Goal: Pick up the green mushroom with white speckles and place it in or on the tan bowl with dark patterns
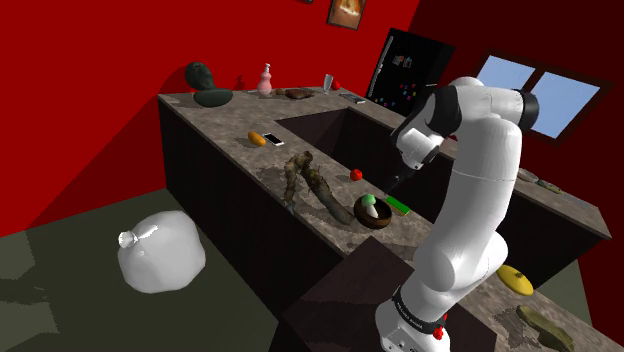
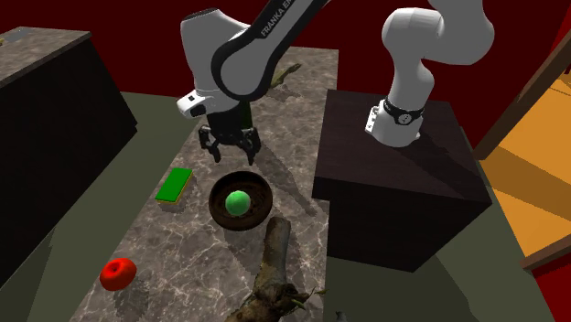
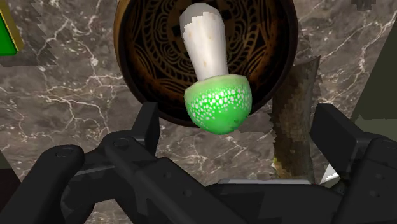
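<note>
Gripper [image 2: 231, 151] is wide open with nothing between the fingers [image 3: 147, 126]. It hangs well above the counter [image 2: 174, 252], over the bowl's [image 3: 141, 67] far rim as the second exterior view shows it.

Mushroom [image 3: 218, 107] is in the bowl, lying on its side. The white stem runs across the patterned inside, and the green speckled cap sits toward the rim nearest the gripper. In the wrist view the cap overlaps that rim, so I can't tell whether it rests on the rim or just inside. The fingers hang higher than the cap without touching it.

Clutter around the bowl:
- Green block [image 2: 174, 184] lies flat on the counter, just beside the bowl on the second exterior view's left and apart from it.
- Branch [image 2: 272, 265] has its end right up against the bowl on the side toward that view's bottom. Contact is unclear. In the wrist view it runs beside the gripper's right finger.
- Red round thing [image 2: 118, 273] sits well apart from the bowl, toward the second exterior view's lower left.
- Stand [image 2: 393, 174] is near the bowl on that view's right.

Farther off in the shoulder view, an orange-yellow item [image 1: 265, 139] sits on the counter past the branch, and a white sack [image 1: 160, 252] lies on the floor.

Nothing sits between the gripper and the bowl.
</note>
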Controlling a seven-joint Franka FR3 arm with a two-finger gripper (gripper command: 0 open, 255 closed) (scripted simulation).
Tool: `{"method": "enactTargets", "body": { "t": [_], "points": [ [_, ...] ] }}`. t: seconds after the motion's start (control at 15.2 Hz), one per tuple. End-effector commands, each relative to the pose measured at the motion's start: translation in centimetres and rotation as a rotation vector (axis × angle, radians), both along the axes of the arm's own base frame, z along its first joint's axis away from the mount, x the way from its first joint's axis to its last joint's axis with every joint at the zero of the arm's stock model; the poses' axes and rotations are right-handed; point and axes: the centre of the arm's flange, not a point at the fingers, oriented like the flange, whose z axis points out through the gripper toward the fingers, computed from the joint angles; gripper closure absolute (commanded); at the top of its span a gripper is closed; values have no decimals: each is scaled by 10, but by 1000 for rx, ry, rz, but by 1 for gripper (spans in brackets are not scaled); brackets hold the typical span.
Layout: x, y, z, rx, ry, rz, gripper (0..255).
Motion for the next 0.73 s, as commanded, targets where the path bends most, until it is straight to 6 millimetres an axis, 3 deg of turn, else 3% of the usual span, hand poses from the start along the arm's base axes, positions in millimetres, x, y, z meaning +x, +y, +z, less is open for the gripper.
{"method": "enactTargets", "body": {
  "t": [0.0,0.13,0.66],
  "points": [
    [-3,-1,19,0,0,0,0],
    [-7,-3,42,0,0,0,0],
    [-7,-3,42,0,0,0,0]
  ]
}}
